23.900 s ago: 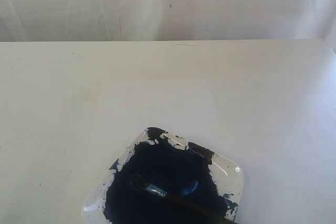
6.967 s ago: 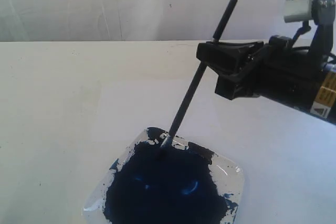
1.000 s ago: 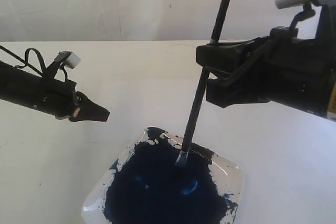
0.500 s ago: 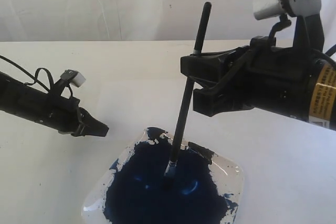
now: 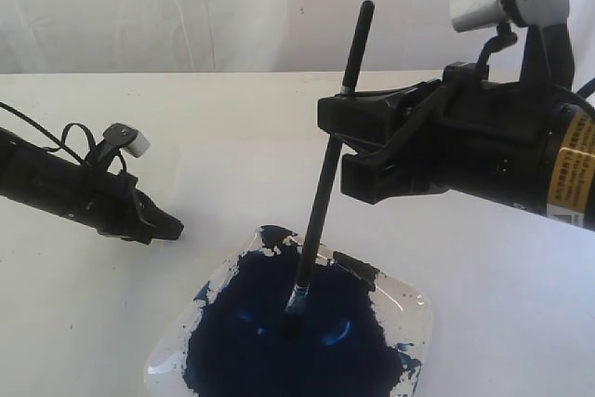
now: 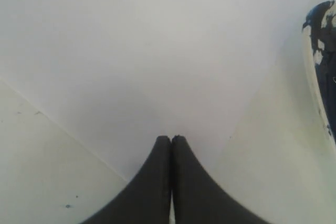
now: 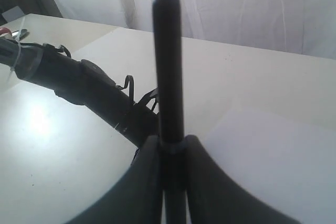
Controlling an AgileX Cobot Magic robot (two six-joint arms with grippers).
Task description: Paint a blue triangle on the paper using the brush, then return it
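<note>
My right gripper (image 5: pixel 337 141) is shut on the brush (image 5: pixel 316 220), a thin black handle held steeply upright. Its silver ferrule and bristle tip (image 5: pixel 290 321) dip into the dark blue paint pool. In the right wrist view the brush (image 7: pixel 168 66) stands clamped in my right gripper (image 7: pixel 172 145). The paper (image 5: pixel 242 183) lies pale on the table behind the tray, and no blue triangle shows on it. My left gripper (image 5: pixel 172 227) is shut and empty, low over the paper's left part. The left wrist view shows the left gripper (image 6: pixel 171 139) over the paper (image 6: pixel 157 51).
The square clear paint tray (image 5: pixel 416 309), smeared with blue, sits at the table's front edge; its rim (image 6: pixel 315 72) shows in the left wrist view. The left arm (image 7: pixel 79 82) stretches across the cream table. A white curtain hangs behind.
The right gripper shifted left and rose, standing the brush upright with its tip in the paint pool. The left gripper dropped and drew right.
</note>
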